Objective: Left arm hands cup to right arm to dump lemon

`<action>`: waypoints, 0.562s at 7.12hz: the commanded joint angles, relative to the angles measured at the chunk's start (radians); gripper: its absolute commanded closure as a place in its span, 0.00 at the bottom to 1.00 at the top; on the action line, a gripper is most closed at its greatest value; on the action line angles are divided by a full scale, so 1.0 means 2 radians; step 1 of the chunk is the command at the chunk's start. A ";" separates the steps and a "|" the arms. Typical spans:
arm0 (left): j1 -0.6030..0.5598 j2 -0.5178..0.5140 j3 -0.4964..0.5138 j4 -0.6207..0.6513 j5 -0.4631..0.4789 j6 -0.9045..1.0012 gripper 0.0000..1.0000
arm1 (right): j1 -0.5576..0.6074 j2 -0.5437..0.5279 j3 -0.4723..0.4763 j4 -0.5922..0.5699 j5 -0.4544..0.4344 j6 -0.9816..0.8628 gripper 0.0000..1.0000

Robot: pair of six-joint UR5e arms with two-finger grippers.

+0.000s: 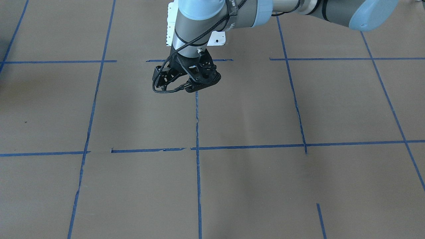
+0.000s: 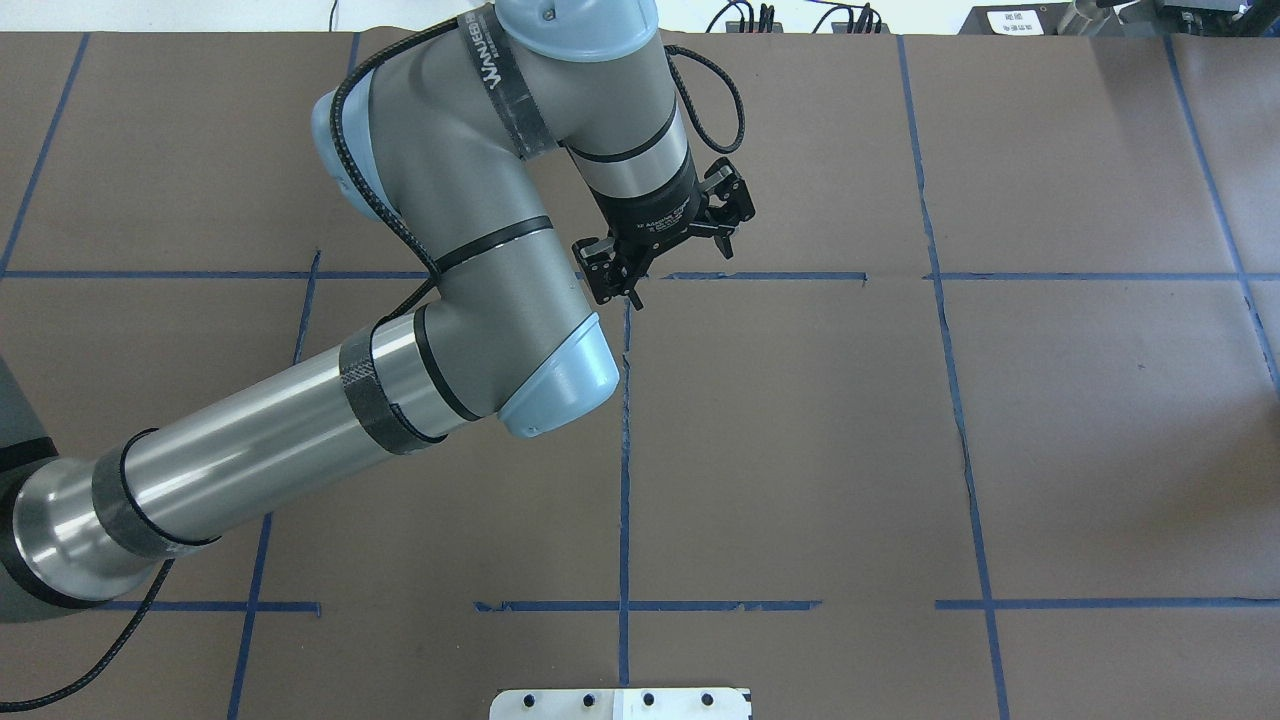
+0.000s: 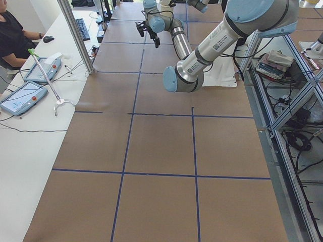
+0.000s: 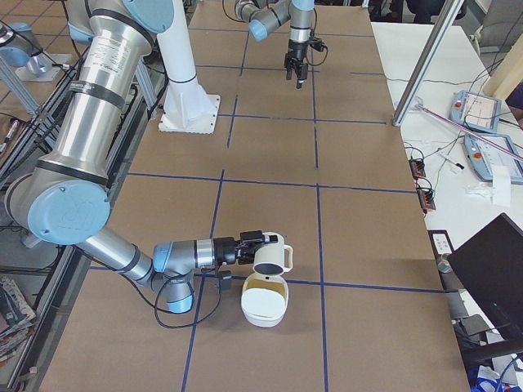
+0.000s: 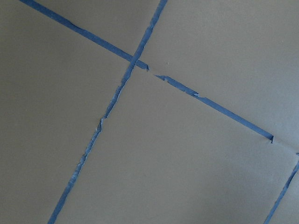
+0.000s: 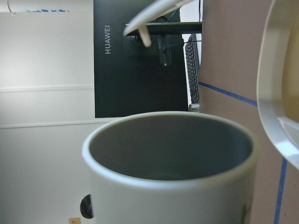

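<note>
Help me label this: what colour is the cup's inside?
The cup is grey inside; the right wrist view shows it best.

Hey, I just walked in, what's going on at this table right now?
The right arm has the white cup at the right end effector, tipped sideways next to a white bowl on the table. Its grip can't be judged from this side view. The cup's grey inside looks empty, and I can't make out the lemon for sure. The left arm hovers far off over the table's middle, the left end effector open and empty.
</note>
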 commanded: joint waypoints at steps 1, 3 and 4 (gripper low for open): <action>0.000 -0.001 0.000 0.000 0.000 0.000 0.00 | 0.007 0.005 -0.012 0.031 0.000 0.091 0.79; 0.000 -0.001 0.000 0.000 0.009 0.000 0.00 | 0.007 0.005 -0.019 0.055 0.000 0.139 0.78; 0.000 -0.001 0.000 0.000 0.013 0.000 0.00 | 0.007 0.005 -0.019 0.058 0.001 0.147 0.77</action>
